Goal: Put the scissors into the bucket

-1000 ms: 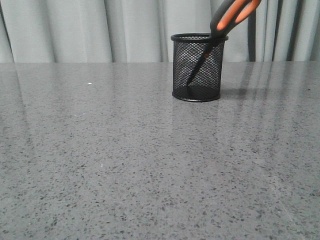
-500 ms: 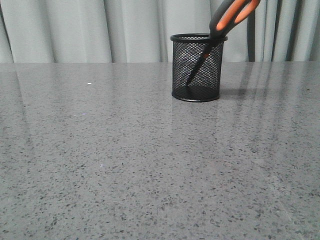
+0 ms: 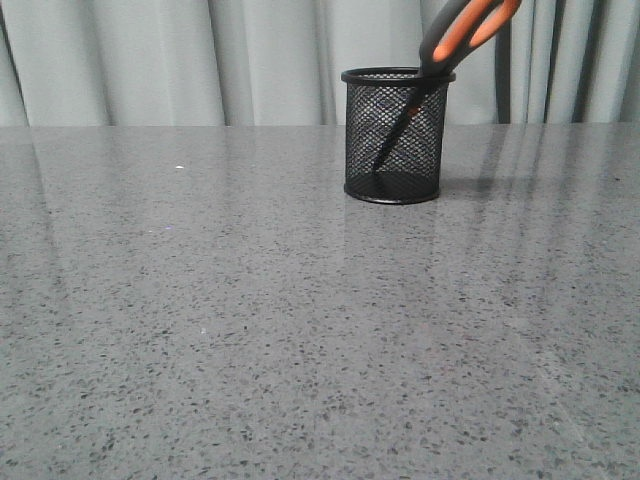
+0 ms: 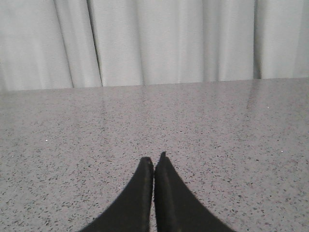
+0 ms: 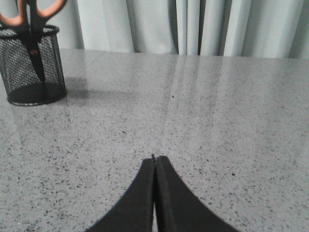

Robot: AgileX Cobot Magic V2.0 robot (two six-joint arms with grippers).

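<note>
The bucket (image 3: 393, 135), a black wire-mesh cup, stands upright at the back of the grey table. The scissors (image 3: 455, 35) stand in it blades down, leaning right, their orange-lined handles above the rim. Both show in the right wrist view too, the bucket (image 5: 33, 65) and the scissors (image 5: 30, 19). My right gripper (image 5: 155, 158) is shut and empty, low over the table, well away from the bucket. My left gripper (image 4: 154, 159) is shut and empty over bare table. Neither gripper shows in the front view.
The grey speckled table (image 3: 300, 320) fills the front view. Pale curtains (image 3: 200, 60) hang behind its far edge.
</note>
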